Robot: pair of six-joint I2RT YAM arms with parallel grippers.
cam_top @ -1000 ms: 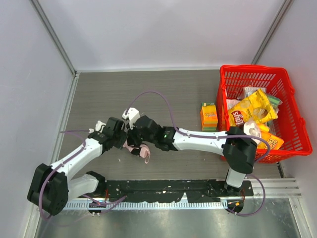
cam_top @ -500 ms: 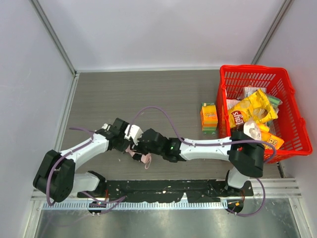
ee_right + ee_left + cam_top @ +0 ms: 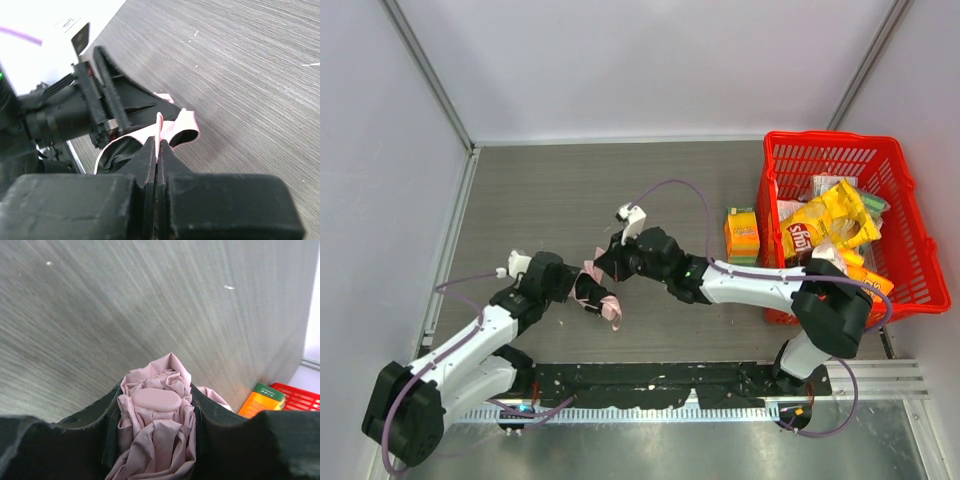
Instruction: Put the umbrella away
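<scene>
The pale pink umbrella [image 3: 596, 295] is bunched up low on the table between the two arms. My left gripper [image 3: 577, 290] is shut on its folded fabric; in the left wrist view the crumpled pink cloth [image 3: 159, 435] fills the gap between both fingers. My right gripper [image 3: 599, 268] is shut on the narrow pink strap [image 3: 165, 127], which stands pinched between its fingers [image 3: 148, 160] and loops over toward the left gripper. The ribs are hidden.
A red basket [image 3: 910, 240] holding snack bags stands at the right edge. An orange and green carton [image 3: 742, 237] stands just left of it, also seen in the left wrist view [image 3: 260, 399]. White walls enclose the table on three sides.
The right gripper has drawn back up and to the right, pulling the strap. The left gripper has stayed almost in place while keeping its hold on the umbrella.
</scene>
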